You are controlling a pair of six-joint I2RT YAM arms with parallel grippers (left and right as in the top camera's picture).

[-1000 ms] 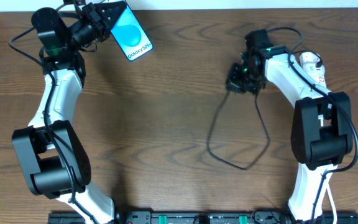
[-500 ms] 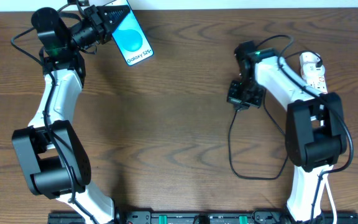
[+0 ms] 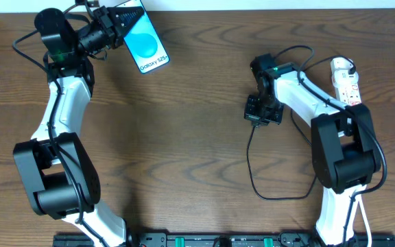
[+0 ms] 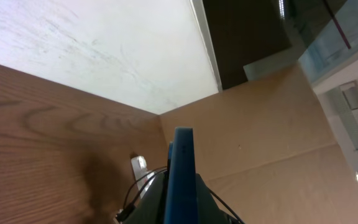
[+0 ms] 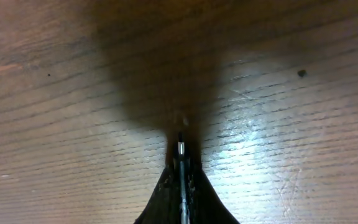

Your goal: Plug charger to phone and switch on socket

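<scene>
Pinching the plug tip of the long thin black charger cable [image 3: 250, 171], the right claw [image 5: 181, 167] is clenched so the tip pokes straight ahead, seemingly ready to aim at a port. It hangs low over the wooden bench [image 3: 184, 137], right of centre, with the cable looping toward the near edge. The small white power strip with red markings [image 3: 345, 77] lies toward the far right corner. At the far left corner the left claw [image 3: 115, 22] grasps the slim black-framed phone with a bright blue screen [image 3: 145, 41], probably offering its free end for plugging.

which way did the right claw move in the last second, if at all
Yes: the right claw, holding the charger, has shifted down the view, away from the socket.
</scene>
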